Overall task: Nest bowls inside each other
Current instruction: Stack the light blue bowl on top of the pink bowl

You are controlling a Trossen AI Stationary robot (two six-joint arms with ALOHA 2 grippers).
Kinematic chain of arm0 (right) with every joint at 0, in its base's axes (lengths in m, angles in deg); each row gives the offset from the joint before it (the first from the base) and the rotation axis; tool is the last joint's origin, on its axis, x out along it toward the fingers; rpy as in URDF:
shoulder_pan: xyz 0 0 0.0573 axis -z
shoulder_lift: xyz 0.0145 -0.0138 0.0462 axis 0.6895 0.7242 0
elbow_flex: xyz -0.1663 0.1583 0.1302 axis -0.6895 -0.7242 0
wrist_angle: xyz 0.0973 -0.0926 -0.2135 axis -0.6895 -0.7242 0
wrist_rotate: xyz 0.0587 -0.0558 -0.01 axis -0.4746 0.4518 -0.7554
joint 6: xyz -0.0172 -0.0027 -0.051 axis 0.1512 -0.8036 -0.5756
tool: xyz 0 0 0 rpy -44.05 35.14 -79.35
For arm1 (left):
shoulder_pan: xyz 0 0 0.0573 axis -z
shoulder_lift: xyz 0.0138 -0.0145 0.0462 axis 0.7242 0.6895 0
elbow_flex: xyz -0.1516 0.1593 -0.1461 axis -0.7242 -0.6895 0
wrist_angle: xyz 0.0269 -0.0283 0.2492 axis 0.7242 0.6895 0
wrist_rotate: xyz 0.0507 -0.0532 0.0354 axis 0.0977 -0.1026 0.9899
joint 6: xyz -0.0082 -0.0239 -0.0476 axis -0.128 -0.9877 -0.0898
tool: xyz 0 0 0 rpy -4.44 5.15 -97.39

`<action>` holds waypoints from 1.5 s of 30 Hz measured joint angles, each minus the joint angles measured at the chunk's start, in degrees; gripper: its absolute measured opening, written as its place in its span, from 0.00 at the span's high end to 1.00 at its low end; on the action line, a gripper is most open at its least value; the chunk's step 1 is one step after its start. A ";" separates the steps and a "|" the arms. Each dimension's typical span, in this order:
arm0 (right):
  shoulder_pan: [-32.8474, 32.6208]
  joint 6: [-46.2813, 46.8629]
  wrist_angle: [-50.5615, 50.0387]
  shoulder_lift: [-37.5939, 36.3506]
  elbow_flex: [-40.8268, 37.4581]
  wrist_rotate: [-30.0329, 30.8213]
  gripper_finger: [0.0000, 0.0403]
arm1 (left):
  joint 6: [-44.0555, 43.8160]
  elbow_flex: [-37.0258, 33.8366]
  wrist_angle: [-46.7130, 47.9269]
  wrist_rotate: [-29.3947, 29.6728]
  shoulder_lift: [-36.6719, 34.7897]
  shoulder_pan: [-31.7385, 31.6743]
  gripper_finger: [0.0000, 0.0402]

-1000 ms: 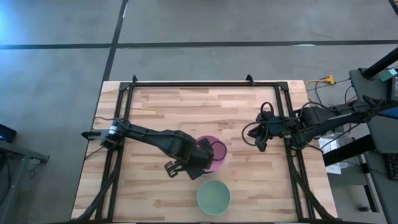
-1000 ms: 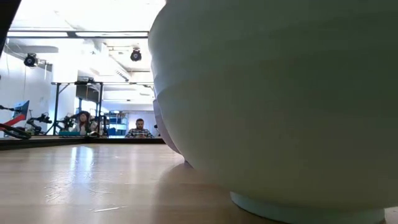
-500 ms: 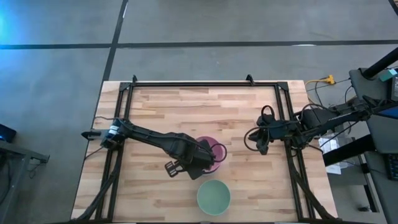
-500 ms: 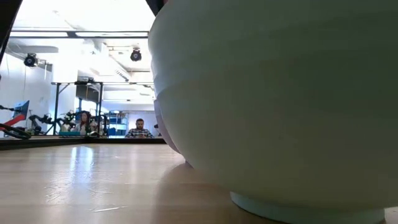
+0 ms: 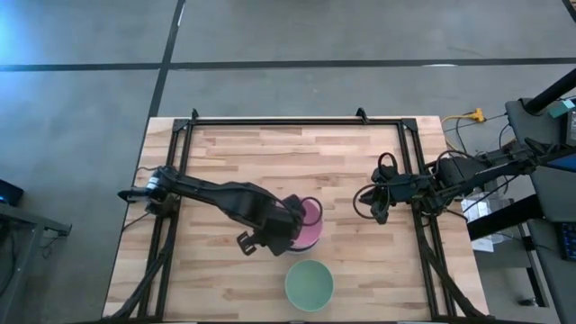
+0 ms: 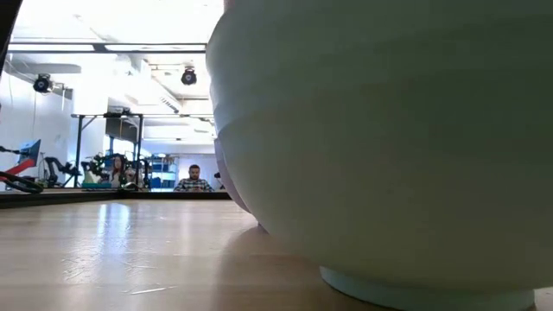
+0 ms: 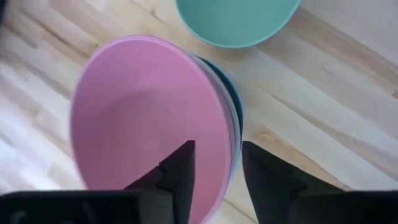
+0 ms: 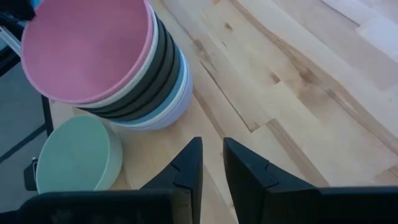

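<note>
At mid-table, the left gripper point(image 7: 216, 177) stands with fingers parted astride the rim of the pink bowl point(image 5: 309, 222) topping the nested stack (mint bowl point(image 5: 310, 284) nearby), and should lift straight up to avoid tipping it.

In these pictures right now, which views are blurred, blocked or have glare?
Low view: the green bowl sits so close it fills most of the picture and hides the stack; bright ceiling light washes out the room behind. Left wrist view: the pink bowl is soft, out of focus. Right wrist view: sharp, even light on the table.
</note>
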 joint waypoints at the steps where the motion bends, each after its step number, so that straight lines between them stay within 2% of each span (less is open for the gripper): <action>1: 0.00 -0.02 0.00 0.00 0.00 0.00 0.85 | -0.42 0.03 -0.01 0.19 -0.38 0.00 0.70; 6: 0.02 -0.03 0.00 0.07 0.00 0.02 0.85 | -2.90 0.07 0.13 1.25 -0.97 -0.24 0.74; 13: 0.02 -0.04 0.00 0.11 -0.02 0.04 0.85 | -2.90 -2.44 0.60 -0.88 -0.38 -0.72 0.98; 24: 0.02 0.85 0.12 0.09 0.00 0.03 0.85 | -3.33 -2.52 0.60 -0.12 -1.57 -0.72 0.99; 28: -1.30 0.85 0.13 0.09 -0.02 -0.30 0.85 | -9.73 -2.42 0.70 1.08 -3.95 -0.72 1.00; 32: -4.61 0.66 0.02 0.09 -0.49 -0.42 0.85 | -21.18 -2.66 3.47 1.07 -6.68 -0.70 1.00; 36: -8.47 1.70 1.52 0.07 -3.16 -0.42 0.85 | -33.25 -4.83 6.06 -2.99 -9.77 -0.44 1.00; 38: -10.24 4.21 5.14 0.07 -5.54 -0.44 0.85 | -37.75 -7.78 5.97 -6.05 -12.08 0.07 1.00; 40: -12.16 5.62 12.88 0.09 -8.54 -0.45 0.85 | -41.15 -11.71 5.74 -6.73 -14.71 1.13 1.00; 45: -18.33 1.79 51.91 1.58 -17.92 1.79 0.85 | -44.94 -25.84 1.50 -6.88 -24.31 5.45 1.00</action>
